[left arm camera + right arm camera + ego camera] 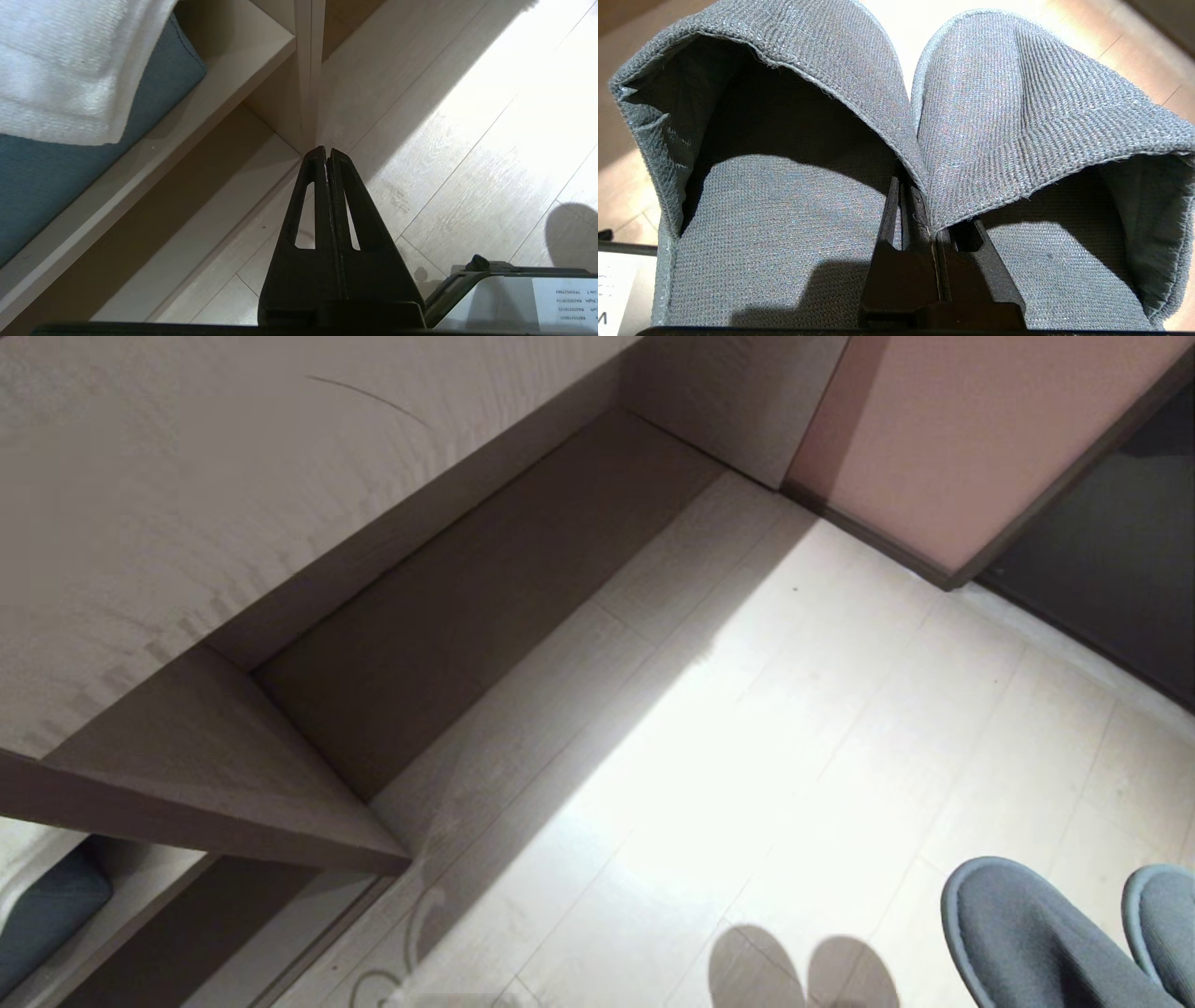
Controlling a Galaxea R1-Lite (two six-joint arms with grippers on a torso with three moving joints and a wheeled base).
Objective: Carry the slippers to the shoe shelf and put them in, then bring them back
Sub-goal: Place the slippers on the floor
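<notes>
We look down on a pale plank floor (pixel 766 784) lit by a bright patch, with the shoe shelf (pixel 280 560) running diagonally across the upper left of the head view: a beige top board over a shadowed floor-level compartment (pixel 485 607) closed on its lower left end by a divider (pixel 215 775). A pink wall panel (pixel 962 439) fills the upper right. The slippers (pixel 1027 943) show at the lower right corner of that view, toes pointing up the frame, held above the floor and well apart from the shelf; their twin shadow (pixel 803 971) lies at the bottom centre.

Our right gripper (pixel 931 219) is clamped tight on the two adjoining inner edges of the slippers, pinching the pair together side by side.

Our left gripper (pixel 327 156) is closed with nothing in it, hanging over the floor near the divider's front edge. Beyond it, on a lower shelf board, lies a white towel (pixel 70 65) over a blue-grey cushion (pixel 56 158).
</notes>
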